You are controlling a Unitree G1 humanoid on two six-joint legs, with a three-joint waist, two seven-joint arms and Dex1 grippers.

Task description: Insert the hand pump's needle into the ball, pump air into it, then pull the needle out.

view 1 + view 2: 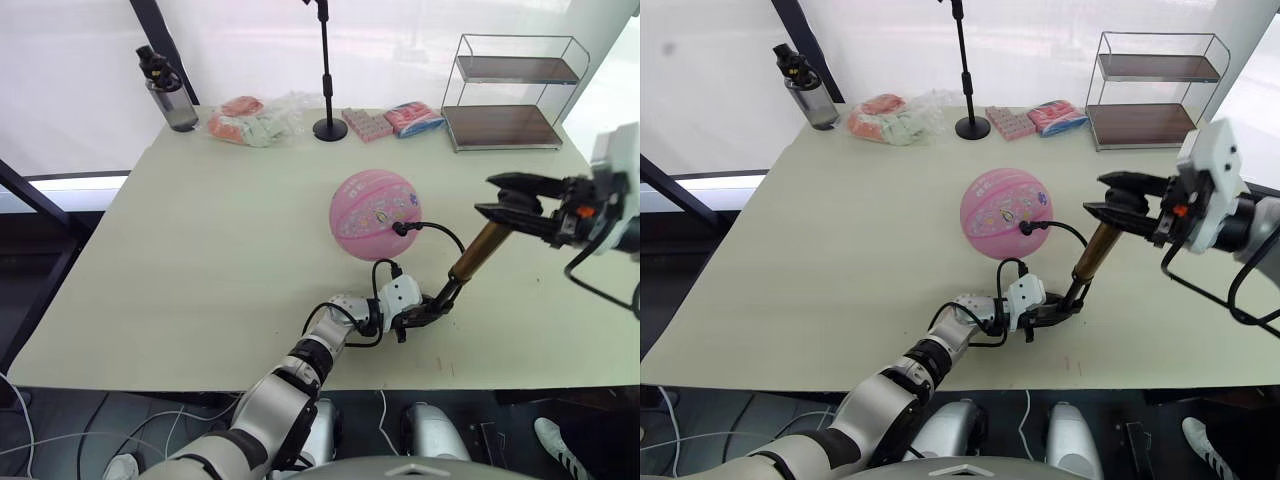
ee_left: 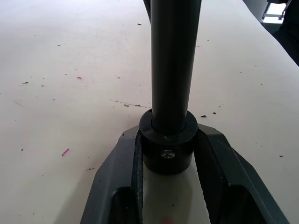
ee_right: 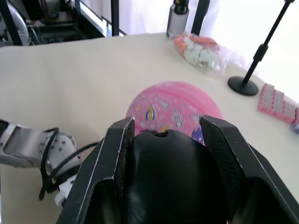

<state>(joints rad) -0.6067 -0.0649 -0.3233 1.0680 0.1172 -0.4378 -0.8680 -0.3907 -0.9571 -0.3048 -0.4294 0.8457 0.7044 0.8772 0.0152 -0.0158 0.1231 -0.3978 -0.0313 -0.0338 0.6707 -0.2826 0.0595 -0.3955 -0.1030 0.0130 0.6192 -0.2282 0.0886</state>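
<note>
The pink ball point(image 1: 372, 212) rests mid-table. The hand pump point(image 1: 478, 252) leans beside it on the right, its gold barrel rising toward the right. My left gripper point(image 1: 428, 310) is shut on the pump's black base collar point(image 2: 167, 149), low on the table. My right gripper point(image 1: 487, 196) is shut around the pump's black handle point(image 3: 173, 177) at the upper end. The thin black hose point(image 1: 440, 232) loops from the base to the ball, where its end fitting point(image 1: 400, 229) meets the ball's right side. The needle's pin is hidden there.
Along the table's far edge stand a dark bottle point(image 1: 170, 95), bagged snacks point(image 1: 250, 120), a black stand pole point(image 1: 327, 70), pink packets point(image 1: 365, 123) and a wire shelf rack point(image 1: 510, 95). The table's near edge point(image 1: 300, 378) lies close behind my left gripper.
</note>
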